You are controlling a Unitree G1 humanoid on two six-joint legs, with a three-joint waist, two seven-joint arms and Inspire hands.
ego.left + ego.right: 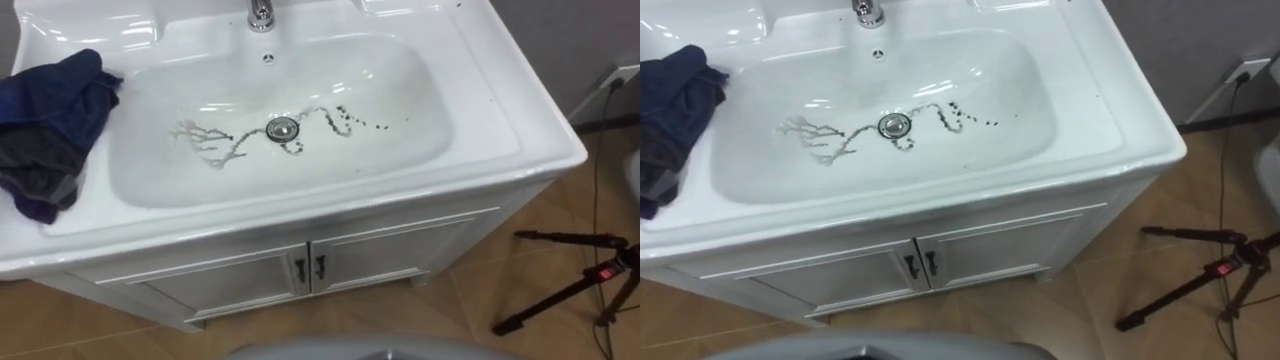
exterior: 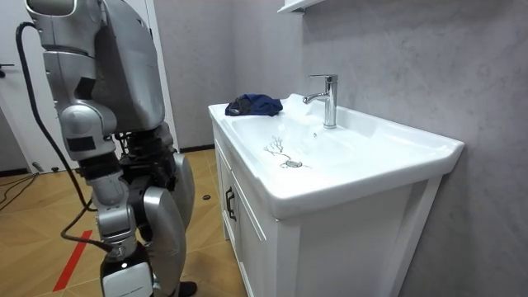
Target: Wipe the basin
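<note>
The white basin (image 1: 455,120) has dark and grey streaks of dirt (image 1: 210,145) running left and right of its metal drain (image 1: 283,128). A crumpled dark blue cloth (image 1: 50,125) lies on the basin's left rim, also seen at the far end of the counter as the cloth (image 2: 254,105) in the room view. I stand in front of the cabinet, facing the basin. My right arm hangs at my side, and my right hand (image 2: 124,276) is low by my leg at the bottom edge of the room view.
A chrome tap (image 2: 328,99) stands at the back of the basin. Below it are two white cabinet doors (image 1: 300,270) with dark handles. A black tripod (image 1: 585,280) and a cable lie on the wooden floor to the right.
</note>
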